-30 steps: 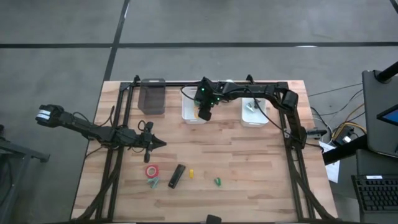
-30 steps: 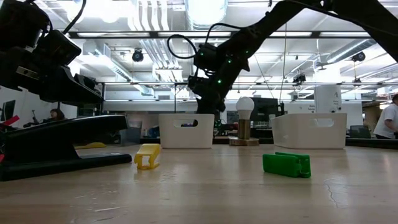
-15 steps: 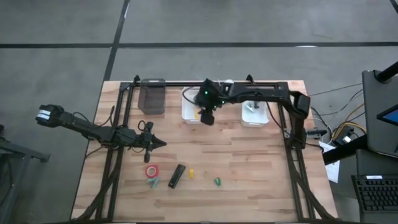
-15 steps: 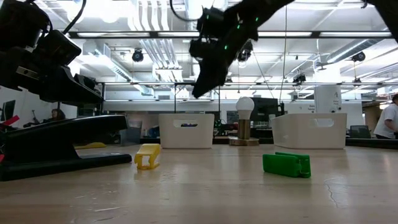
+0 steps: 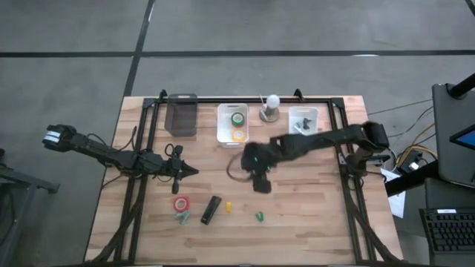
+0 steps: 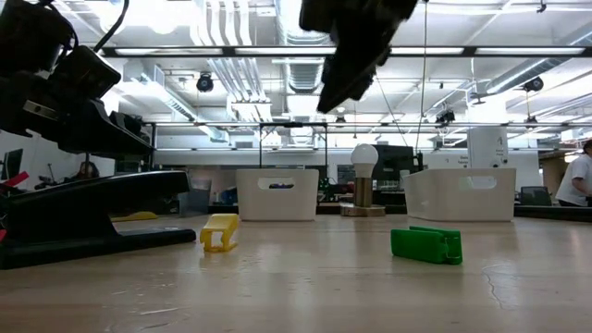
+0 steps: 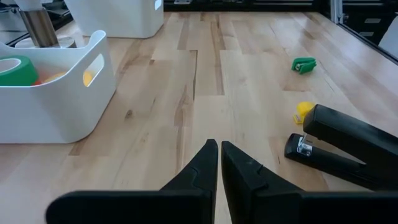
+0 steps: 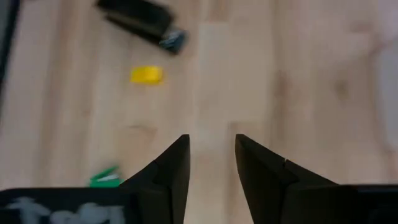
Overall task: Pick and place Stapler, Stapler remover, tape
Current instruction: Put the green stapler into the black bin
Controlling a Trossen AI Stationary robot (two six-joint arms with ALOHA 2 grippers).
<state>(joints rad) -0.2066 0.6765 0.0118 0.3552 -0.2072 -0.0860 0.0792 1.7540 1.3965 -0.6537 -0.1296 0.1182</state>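
Observation:
The black stapler (image 5: 211,210) lies flat near the table's near edge, also seen in the right wrist view (image 8: 140,23). A red tape roll (image 5: 181,203) lies left of it. A yellow staple remover (image 5: 228,207) and a green one (image 5: 260,216) lie to its right. Green tape (image 5: 237,117) and orange tape (image 5: 237,135) sit in a white bin (image 5: 223,126). My right gripper (image 5: 261,184) hangs open above the table's middle, fingers apart (image 8: 211,152). My left gripper (image 5: 191,172) waits shut (image 7: 219,148) left of centre.
A second white bin (image 5: 315,127) holds small items, and a dark bin (image 5: 181,116) stands at the far left. A lamp with a round bulb (image 5: 271,107) stands between the white bins. Another small green item (image 5: 182,217) lies by the red roll. Bare wood lies right of the green remover.
My right gripper rose from the white bin holding the tape rolls, then swung toward the near edge and slightly right. It now hangs high over the table's middle. The left arm and the things on the table kept still.

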